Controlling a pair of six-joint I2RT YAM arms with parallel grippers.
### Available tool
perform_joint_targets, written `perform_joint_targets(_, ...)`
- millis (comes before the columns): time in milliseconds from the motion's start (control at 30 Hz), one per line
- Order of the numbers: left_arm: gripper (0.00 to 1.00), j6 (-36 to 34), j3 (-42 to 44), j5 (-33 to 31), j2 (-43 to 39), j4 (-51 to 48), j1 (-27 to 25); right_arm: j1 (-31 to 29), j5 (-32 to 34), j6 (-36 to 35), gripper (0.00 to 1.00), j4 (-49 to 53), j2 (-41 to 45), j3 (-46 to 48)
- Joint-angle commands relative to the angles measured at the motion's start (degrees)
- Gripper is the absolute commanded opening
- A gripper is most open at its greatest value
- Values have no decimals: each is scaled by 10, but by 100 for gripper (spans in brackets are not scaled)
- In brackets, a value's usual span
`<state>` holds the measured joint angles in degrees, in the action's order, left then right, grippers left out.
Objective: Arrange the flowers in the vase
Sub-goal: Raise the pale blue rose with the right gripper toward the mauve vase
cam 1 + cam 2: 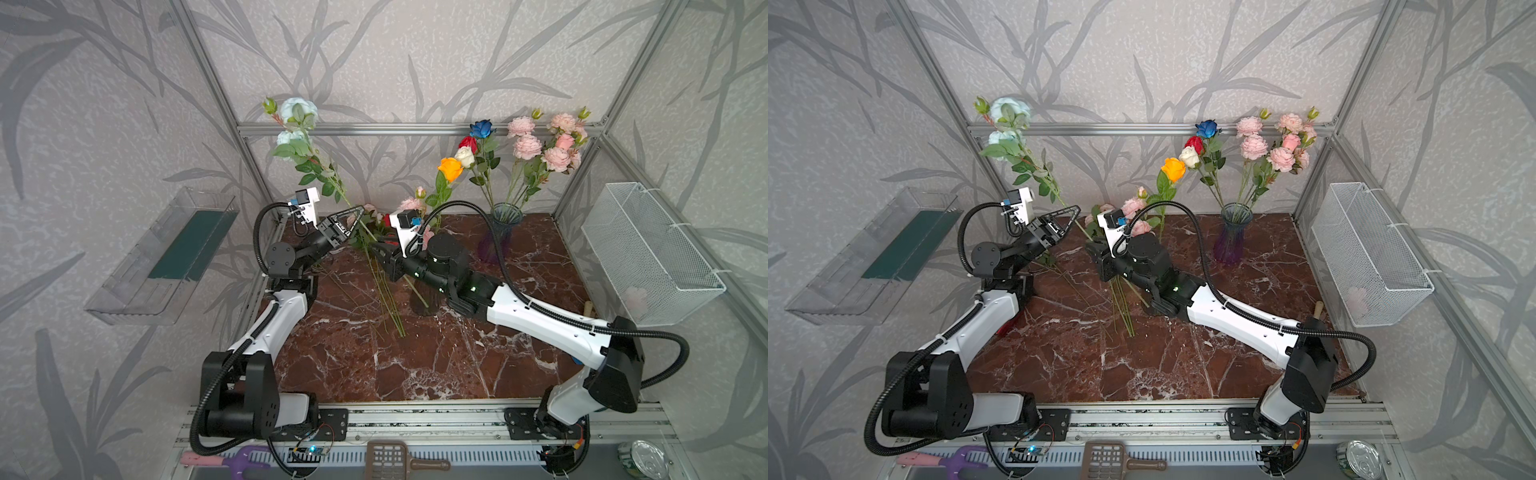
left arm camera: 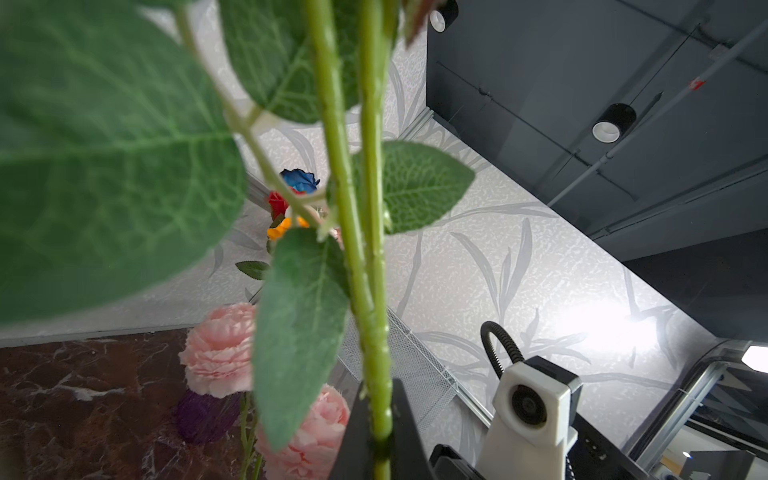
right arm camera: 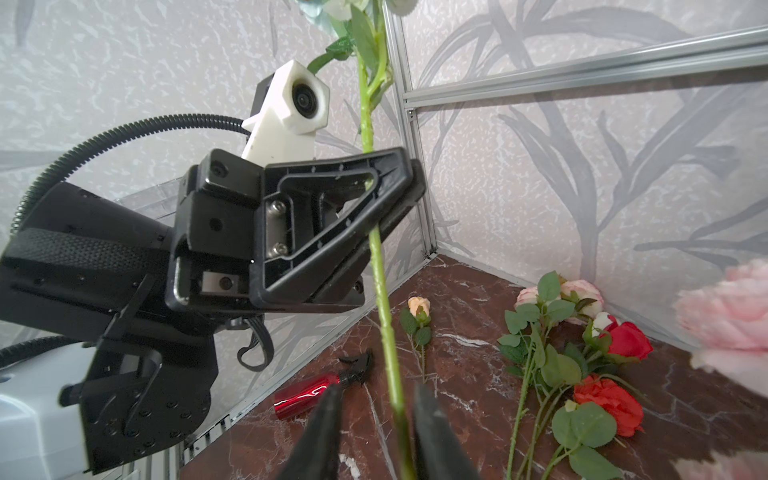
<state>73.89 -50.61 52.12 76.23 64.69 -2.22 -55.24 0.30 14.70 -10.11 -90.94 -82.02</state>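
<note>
Holding: your left gripper is clamped tight on the stem of the pale blue flower. The left wrist view shows its fingers pressed on the green stem with no gap.
Right gripper: your right gripper has its fingers apart. The same stem runs between them with a gap on one side, so it isn't pinched.
Gripper positions: both sit mid-frame in both top views. The left one is raised over the back left of the table, and the right one is just below and to its right, further down the stem.
Blue flower: it's tilted, with its pale blooms and a bud at upper left of centre against the back wall. The stem slants down to the right, well apart from the vase.
Vase: vase is purple-tinted glass, upright at the back right of the table.
In vase: pink blooms, dark blue rose, red rose and white rose, all standing up.
Orange rose: orange rose is just left of that bunch. Its stem drops behind your right arm, and I can't tell where it ends.
Loose flowers: loose pink blooms are behind the grippers and bare stems lie at table centre. The right wrist view shows red roses flat on the marble.
Extras: red spray bottle lies on the table near the wall frame. Wire basket is on the right wall and clear tray on the left wall.
</note>
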Motion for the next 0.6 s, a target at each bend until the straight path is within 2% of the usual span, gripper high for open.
perform_joint_targets(0,0,-67,-25,19,-43,-69,-1,-6,-13,-57,44,99,-7,-69)
perform_joint_targets(200,0,-264,-49,3,-116,-317,-11,-6,28,-109,45,213,-27,-133)
perform_joint_targets(400,0,-323,-60,-11,-127,-386,-42,-7,2,-125,40,287,-65,-208)
perform_joint_targets(467,0,-338,-64,-14,-129,-405,-49,-9,1,-129,34,308,-90,-229)
perform_joint_targets(567,0,-355,-68,-16,-134,-424,-57,-18,13,-133,15,308,-95,-232)
